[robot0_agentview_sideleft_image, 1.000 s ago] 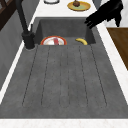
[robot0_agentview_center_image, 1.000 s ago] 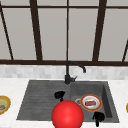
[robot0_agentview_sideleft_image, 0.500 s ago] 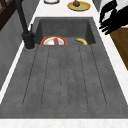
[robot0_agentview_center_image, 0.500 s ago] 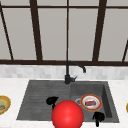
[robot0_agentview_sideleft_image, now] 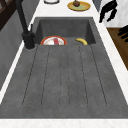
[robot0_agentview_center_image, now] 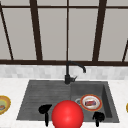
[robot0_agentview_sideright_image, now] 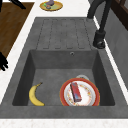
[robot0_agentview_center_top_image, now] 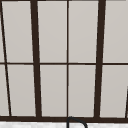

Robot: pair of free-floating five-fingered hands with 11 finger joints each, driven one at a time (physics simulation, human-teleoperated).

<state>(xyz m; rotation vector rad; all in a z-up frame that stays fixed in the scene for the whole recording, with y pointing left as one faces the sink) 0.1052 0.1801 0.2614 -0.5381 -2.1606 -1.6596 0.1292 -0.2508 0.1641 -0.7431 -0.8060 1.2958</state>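
1. We see the right hand (robot0_agentview_center_image: 98, 117) at the front edge of the dark grey stone sink (robot0_agentview_center_image: 107, 100), before the basin side, hanging in the air with its fingers drooping loosely downward and clasping nothing.
2. We see the left hand (robot0_agentview_center_image: 45, 110) at the same front edge, over the ribbed draining side, fingers slack and pointing down, likewise holding nothing.
3. In the left side view a hand (robot0_agentview_sideleft_image: 108, 11) floats above the white counter beyond the basin's outer rim, its fingers spread and hanging free; by its place near the basin we take it for the right one.
4. The thing nearest the right hand is the banana, and farther back is the round red-rimmed patterned plate (robot0_agentview_center_image: 91, 102) lying flat on the basin floor; hand and plate are apart.
5. On that plate rests a small red rectangular packet (robot0_agentview_sideright_image: 75, 92), lying roughly across its middle.
6. A yellow curved banana (robot0_agentview_sideright_image: 34, 95) lies on the basin floor beside the plate, towards the front wall, not touching it.
7. A large glossy red ball (robot0_agentview_center_image: 67, 115) sits between the two hands in the front view, covering part of the sink's front edge.
8. The black curved tap (robot0_agentview_center_image: 72, 71) stands at the back rim, between draining board and basin.
9. A yellow shallow dish (robot0_agentview_sideright_image: 51, 5) holding some food stands on the white counter beyond the draining board.
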